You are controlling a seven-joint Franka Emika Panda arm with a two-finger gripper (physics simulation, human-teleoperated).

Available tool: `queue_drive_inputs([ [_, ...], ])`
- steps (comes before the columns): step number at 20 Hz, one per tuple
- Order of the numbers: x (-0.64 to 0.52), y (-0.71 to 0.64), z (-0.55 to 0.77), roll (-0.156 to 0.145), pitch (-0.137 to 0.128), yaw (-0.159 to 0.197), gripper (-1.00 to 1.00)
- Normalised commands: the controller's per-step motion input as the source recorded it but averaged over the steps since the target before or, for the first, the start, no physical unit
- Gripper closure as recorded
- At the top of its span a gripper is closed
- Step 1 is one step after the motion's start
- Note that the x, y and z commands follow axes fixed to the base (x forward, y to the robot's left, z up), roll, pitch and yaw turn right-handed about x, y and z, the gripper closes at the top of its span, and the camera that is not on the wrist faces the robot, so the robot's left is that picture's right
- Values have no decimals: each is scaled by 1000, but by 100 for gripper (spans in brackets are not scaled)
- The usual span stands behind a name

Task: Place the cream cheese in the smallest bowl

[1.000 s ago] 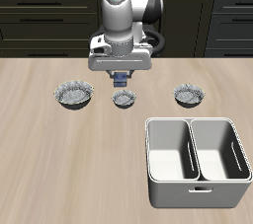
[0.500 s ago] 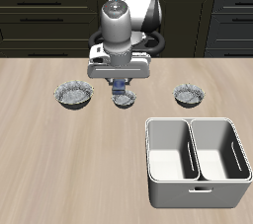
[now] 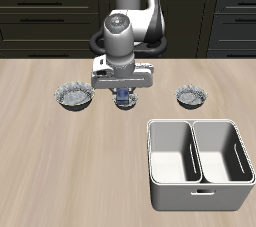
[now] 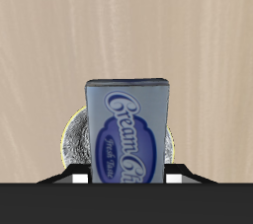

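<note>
Gripped between the closed fingers of the gripper (image 3: 124, 95) is the cream cheese (image 3: 124, 96), seen from the exterior view as a dark blue patch low over the smallest bowl (image 3: 125, 102), which sits on the table (image 3: 60, 161) between two wider bowls (image 3: 74, 95) (image 3: 191, 95). For the step in hand, judged to be the lowering before release, the box should be kept centred over the rim and let go only when it is close to the bowl's floor, so that it cannot tip out. Both wider bowls appear empty, as do the two compartments of the white bin (image 3: 197, 164) nearer the front edge.

From the wrist view, the cream cheese (image 4: 126, 131) is held label outward, and the smallest bowl (image 4: 71, 144) is seen behind it, its speckled rim showing on both sides. Nothing else can be made out in that bowl.
</note>
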Motion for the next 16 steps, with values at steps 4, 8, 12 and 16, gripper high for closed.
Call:
queue_drive_inputs([
  [4,-82,42,54,13,21,41,-100],
  [8,-12,-1,25,-3,0,4,-100],
  [12,18,-8,19,3,-2,-9,-100],
  [16,-14,40,29,10,7,-12,-100],
])
